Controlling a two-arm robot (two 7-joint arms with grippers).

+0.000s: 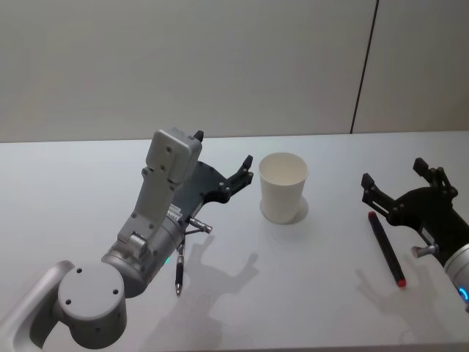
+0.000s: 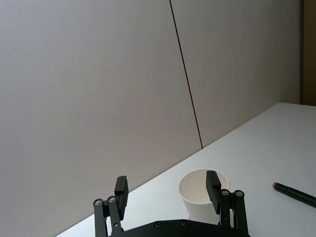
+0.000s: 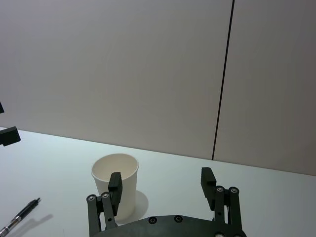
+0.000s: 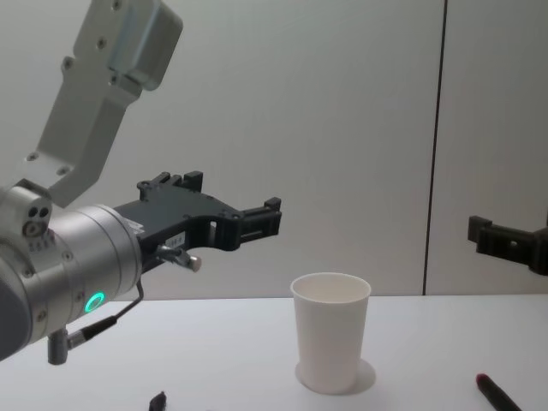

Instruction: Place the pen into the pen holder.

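Standing cup (image 1: 283, 187): upright.
Your left claw (image 1: 240, 176): spread, cup's left.
Your right claw (image 1: 392, 172): spread, cup's right.
Pen (image 1: 386, 248): lying cup's right.

White pen holder (image 1: 283, 187), red-tipped black pen (image 1: 386, 248)

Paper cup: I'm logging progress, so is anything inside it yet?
No pen stands in the paper cup; its inner wall shows bare white. Its floor is hidden by the near wall. Both pens lie on the table: the black pen and the red-tipped pen.
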